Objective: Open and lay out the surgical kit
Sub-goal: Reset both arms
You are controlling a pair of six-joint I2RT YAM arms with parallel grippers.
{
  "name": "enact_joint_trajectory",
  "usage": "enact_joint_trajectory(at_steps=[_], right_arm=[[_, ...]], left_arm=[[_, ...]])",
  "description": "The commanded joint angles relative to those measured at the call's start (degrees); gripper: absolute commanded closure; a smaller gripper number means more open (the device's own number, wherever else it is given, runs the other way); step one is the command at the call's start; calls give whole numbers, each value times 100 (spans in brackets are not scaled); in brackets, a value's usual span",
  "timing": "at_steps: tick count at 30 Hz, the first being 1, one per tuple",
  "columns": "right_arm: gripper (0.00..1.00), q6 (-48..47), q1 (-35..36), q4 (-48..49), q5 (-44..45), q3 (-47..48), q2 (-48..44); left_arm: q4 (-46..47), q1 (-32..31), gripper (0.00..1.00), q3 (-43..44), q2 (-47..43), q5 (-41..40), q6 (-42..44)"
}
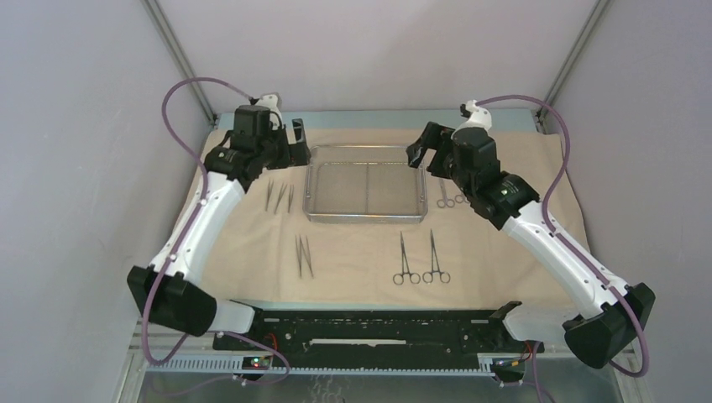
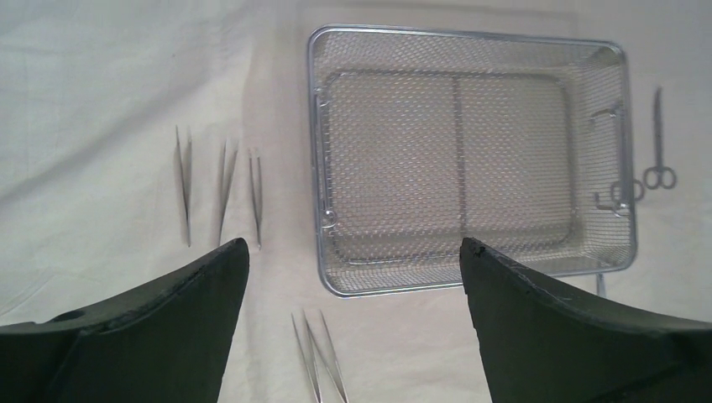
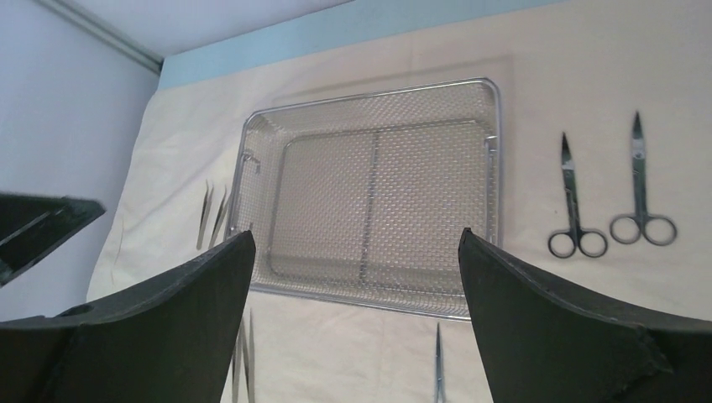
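A large beige wrapping cloth [image 1: 361, 252] is seen spread flat over most of the worktop [image 1: 378, 117]. On it, toward the middle of the far edge, a rectangular shiny steel mesh-bottomed tray [image 1: 367, 216] is set upright, with nothing in it. Three slim steel tweezers [image 2: 225, 189] are laid side by side on the cloth just beside the tray's left side, and further steel tweezers [image 1: 304, 256] are placed nearer the near edge. Two slim steel ring-handled forceps [image 1: 420, 260] are laid parallel toward the near edge, below the tray's right half, rings toward the near edge. Two steel ring-handled scissors [image 3: 575, 206] are set just beside the tray's right side. The left gripper [image 2: 353, 243] is held above the cloth by the tray's far-left corner, its jaws spread wide and nothing held. The right gripper [image 3: 355, 233] is held above the tray's far-right corner, its jaws likewise wide apart and nothing gripped.
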Motion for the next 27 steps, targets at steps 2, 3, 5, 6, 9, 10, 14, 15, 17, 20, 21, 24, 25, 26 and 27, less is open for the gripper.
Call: enact_joint_trajectory(at_steps=[2, 3, 5, 6, 9, 10, 14, 15, 17, 20, 21, 24, 25, 26, 27], right_arm=[[0, 352, -55, -7, 723, -191, -307], [0, 329, -55, 47, 766, -243, -345], [0, 297, -59, 155, 819, -304, -410], [0, 288, -61, 180, 834, -311, -448], [0, 280, -74, 269, 873, -310, -541], [0, 283, -75, 292, 905, -310, -561], [0, 318, -112, 375, 1009, -307, -619], [0, 324, -120, 396, 1006, -312, -622], [0, 318, -127, 429, 980, -311, -613], [0, 293, -127, 461, 957, -311, -593], [0, 282, -134, 464, 958, -306, -591], [0, 257, -135, 434, 975, -310, -585], [0, 255, -131, 427, 978, -311, -582], [0, 252, -135, 419, 976, -308, -585], [0, 250, -136, 410, 982, -311, -590]], left_arm=[[858, -127, 0, -458, -824, 379, -20], [917, -127, 0, -532, -907, 380, -42], [1005, -134, 0, -632, -1050, 382, -62], [1040, -128, 0, -683, -1132, 343, -98], [1165, -128, 0, -822, -1332, 383, -76], [1236, -129, 0, -881, -1401, 380, -71], [1390, -128, 0, -1061, -1568, 363, -50], [1392, -128, 0, -1080, -1573, 362, -51], [1384, -128, 0, -1107, -1582, 383, -32], [1458, -128, 0, -1198, -1654, 410, 20], [1474, -128, 0, -1217, -1668, 432, 27], [1544, -128, 0, -1264, -1737, 488, 58], [1569, -128, 0, -1289, -1759, 504, 58], [1595, -128, 0, -1313, -1780, 525, 66], [1621, -128, 0, -1330, -1803, 539, 75]])
